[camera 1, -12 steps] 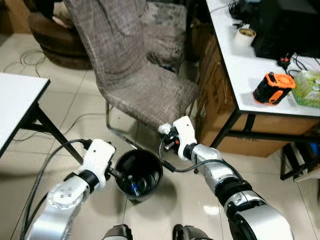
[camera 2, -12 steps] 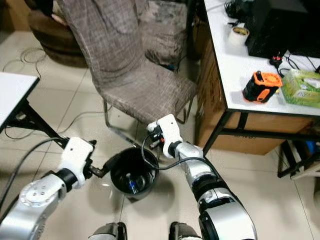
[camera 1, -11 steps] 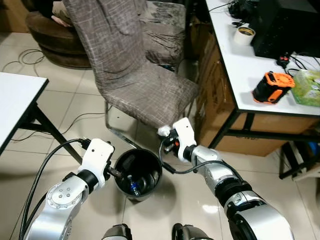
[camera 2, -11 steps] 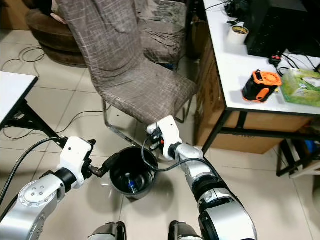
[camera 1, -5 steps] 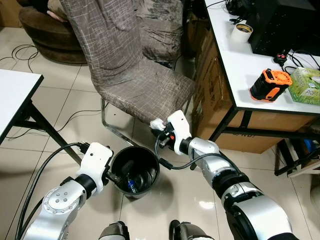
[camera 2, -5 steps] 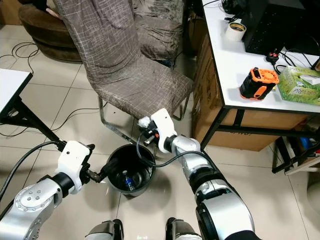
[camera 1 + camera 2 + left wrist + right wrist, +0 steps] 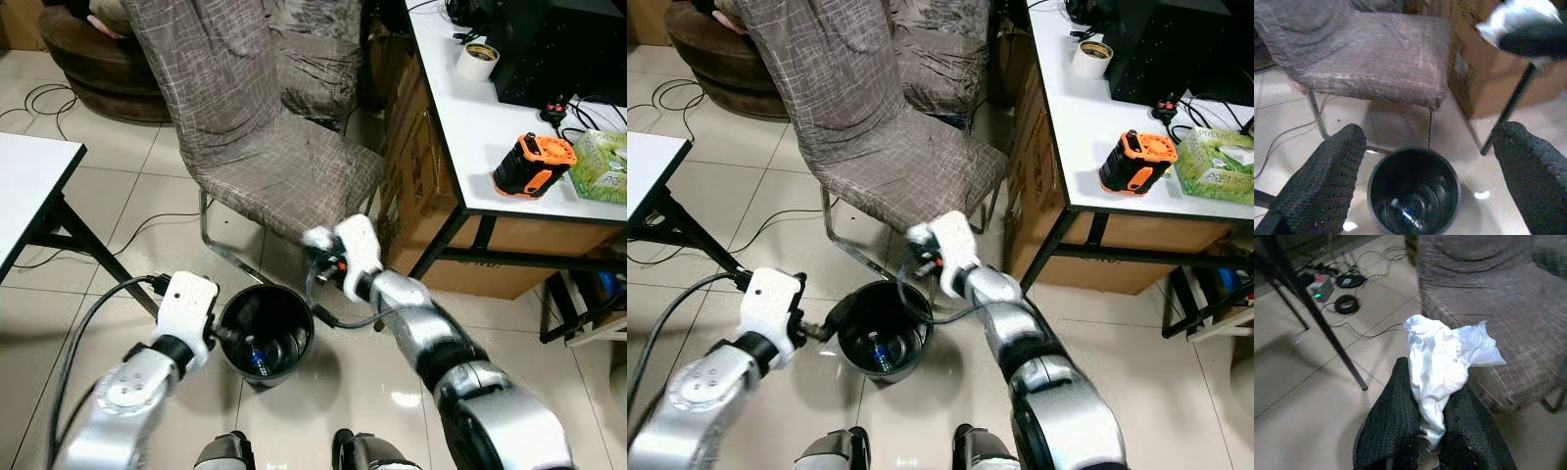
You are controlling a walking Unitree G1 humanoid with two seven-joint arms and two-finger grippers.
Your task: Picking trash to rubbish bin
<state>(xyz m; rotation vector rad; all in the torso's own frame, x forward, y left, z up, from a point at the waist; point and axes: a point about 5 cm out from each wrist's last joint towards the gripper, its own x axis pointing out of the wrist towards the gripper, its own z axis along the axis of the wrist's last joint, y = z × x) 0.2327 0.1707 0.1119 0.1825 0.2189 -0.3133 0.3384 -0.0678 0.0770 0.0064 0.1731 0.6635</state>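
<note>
Holding my right pincer [image 7: 1422, 428] clamped on the crumpled tissue [image 7: 1442, 360] at the black bin's [image 7: 266, 328] far-right rim for dropping; left pincer [image 7: 1425, 176] gaping, empty, near bin.

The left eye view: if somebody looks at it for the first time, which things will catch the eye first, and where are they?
Most striking is the right gripper, shut on a crumpled white tissue above the far rim of the black rubbish bin on the tiled floor. The left gripper, fingers open, hangs beside the bin, where a bottle lies inside. Behind the bin stands a chair with a brown cover, and an orange tool lies on the white desk to the right.
</note>
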